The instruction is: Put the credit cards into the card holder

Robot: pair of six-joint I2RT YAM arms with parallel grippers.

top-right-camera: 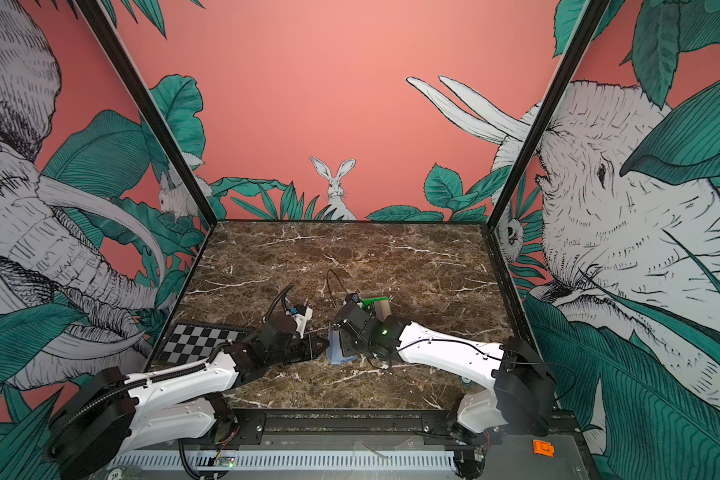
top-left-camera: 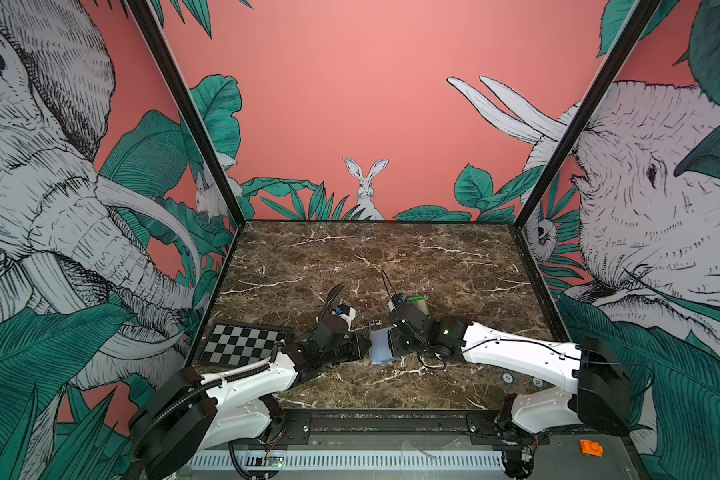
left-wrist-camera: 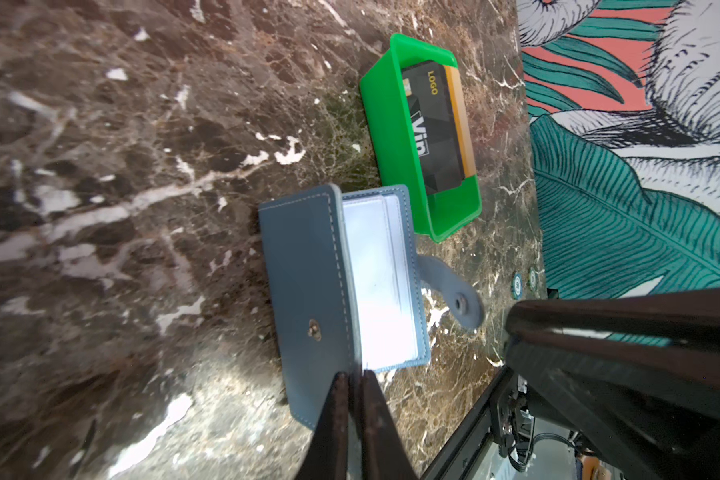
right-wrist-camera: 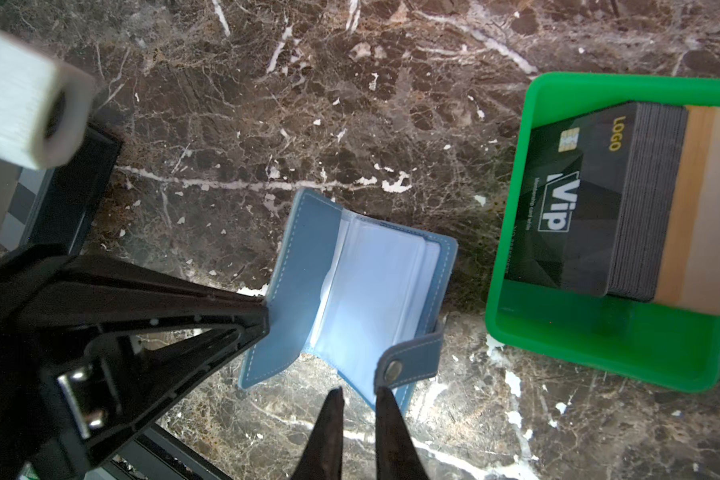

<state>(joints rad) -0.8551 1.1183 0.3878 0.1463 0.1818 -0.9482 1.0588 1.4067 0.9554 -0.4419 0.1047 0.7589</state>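
**Card holder pinched open, cards in the tray**

In both top views the two wrists hide most of the work, and the card holder shows only as a blue sliver between them. The wrist views supply the rest.

At far left, the checkerboard plate (top-left-camera: 242, 345) lies flat on the marble table (top-left-camera: 391, 257). Next to it, the left gripper (left-wrist-camera: 352, 380) has its jaws pinched together on the edge of the front cover of the card holder (right-wrist-camera: 292, 266). That cover stands tilted up, and the right wrist view shows the clamp from the side. The holder lies open mid-table between the grippers, with its clear sleeves (right-wrist-camera: 371, 282) facing up.

The right gripper (right-wrist-camera: 360, 392) hangs at the holder's edge with its jaws a narrow slit apart and nothing between them. One fingertip sits right by the snap tab (right-wrist-camera: 408, 361).

Farther right, near the holder but apart from it, the green tray (right-wrist-camera: 512, 216) holds the credit cards (right-wrist-camera: 649, 199) in a leaning stack. A black card (right-wrist-camera: 570, 216) is in front, then grey edges, then a tan card (right-wrist-camera: 691, 208) behind. The black card reads "LOGO" in gold and "Vip" in white. The smaller print is too fine to read.
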